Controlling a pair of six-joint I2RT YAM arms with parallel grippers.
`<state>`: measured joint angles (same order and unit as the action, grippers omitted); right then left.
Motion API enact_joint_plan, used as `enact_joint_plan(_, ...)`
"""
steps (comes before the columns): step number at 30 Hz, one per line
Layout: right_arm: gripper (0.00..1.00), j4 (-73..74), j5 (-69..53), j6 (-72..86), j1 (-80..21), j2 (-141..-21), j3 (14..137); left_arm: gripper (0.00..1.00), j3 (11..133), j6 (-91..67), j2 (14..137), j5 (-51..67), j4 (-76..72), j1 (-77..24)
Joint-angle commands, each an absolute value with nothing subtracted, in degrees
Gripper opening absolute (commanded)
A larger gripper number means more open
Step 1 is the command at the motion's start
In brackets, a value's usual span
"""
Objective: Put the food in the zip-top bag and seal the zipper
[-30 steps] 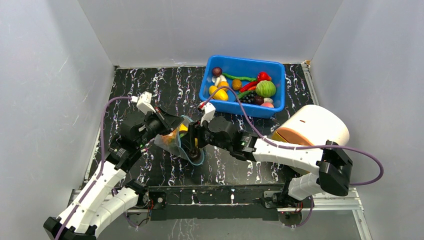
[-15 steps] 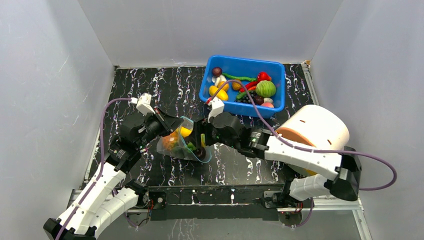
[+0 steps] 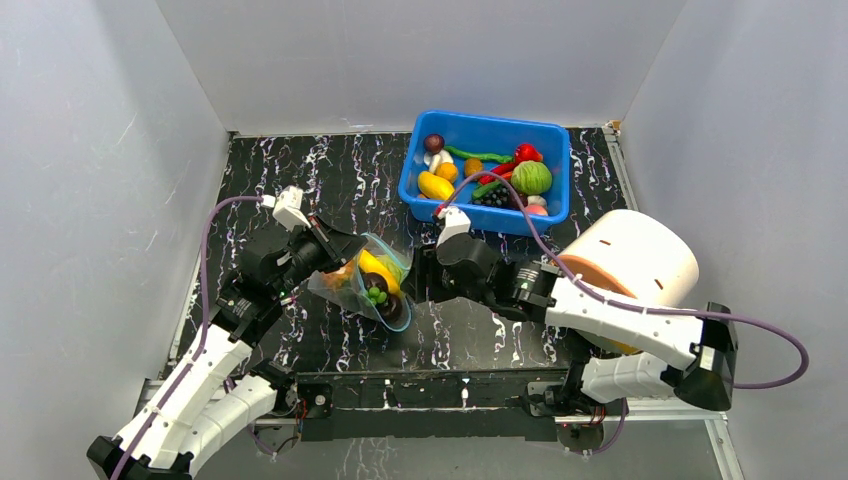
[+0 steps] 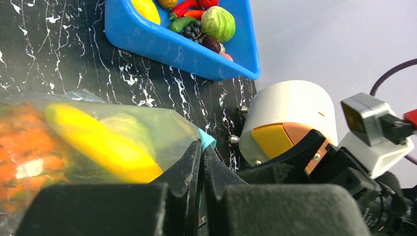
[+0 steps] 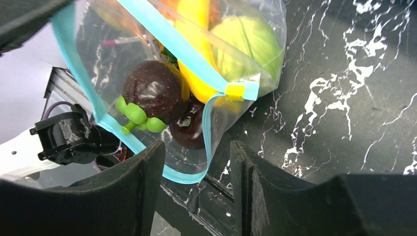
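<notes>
**Loaded bag, mouth gaping, pinched at one end of its rim**

The zip-top bag [image 3: 368,283] hangs from the left gripper over the black marbled table [image 3: 330,170], left of centre and toward the near edge, with its mouth turned to the right. The left gripper [image 4: 201,160] has its jaws pressed together on the bag's rim, right at the zipper [image 5: 187,51]. The right gripper [image 5: 196,160] hangs just off the mouth, its jaws spread and nothing between them.

Inside the bag are a yellow banana [image 5: 196,29], a green cabbage [image 5: 248,39] and a dark round fruit [image 5: 155,88]. More food sits in the blue bin [image 4: 162,46] at the far right of the table.

The film looks thin, limp and slick, so it will likely crumple and slide rather than hold a shape. The hollow toys should weigh little but can roll toward the opening. The teal strip is the firmest part and the best place to grip. Pinching it at the end next to the left jaws and running along it seems the surest way to seal.
</notes>
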<state>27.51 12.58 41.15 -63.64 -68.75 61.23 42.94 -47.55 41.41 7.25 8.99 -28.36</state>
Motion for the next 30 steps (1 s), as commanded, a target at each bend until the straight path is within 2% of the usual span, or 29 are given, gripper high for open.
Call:
enact_joint_plan(1,0.47,26.0,12.4,45.7,-63.5,-71.0,59.9,0.00,43.0,-47.6,40.2,7.7,4.7,-28.6)
enact_joint_plan(10,0.38,20.4,12.7,50.9,-63.5,-72.7,54.6,0.00,43.1,-47.3,40.2,7.9,5.1,-28.6)
enact_joint_plan(16,0.00,19.4,13.5,46.3,-63.5,-71.9,57.7,0.00,43.7,-46.5,40.6,7.5,5.6,-28.6)
enact_joint_plan(20,0.00,20.0,13.2,45.6,-63.6,-69.2,63.5,0.00,47.6,-40.1,41.7,8.0,10.0,-28.6)
enact_joint_plan(25,0.00,13.5,16.1,46.7,-63.5,-66.0,60.6,0.00,52.3,-31.0,43.3,10.9,18.1,-28.6)
enact_joint_plan(30,0.00,12.9,18.2,45.9,-63.5,-68.6,61.9,0.00,55.0,-27.5,43.3,12.4,23.5,-28.5)
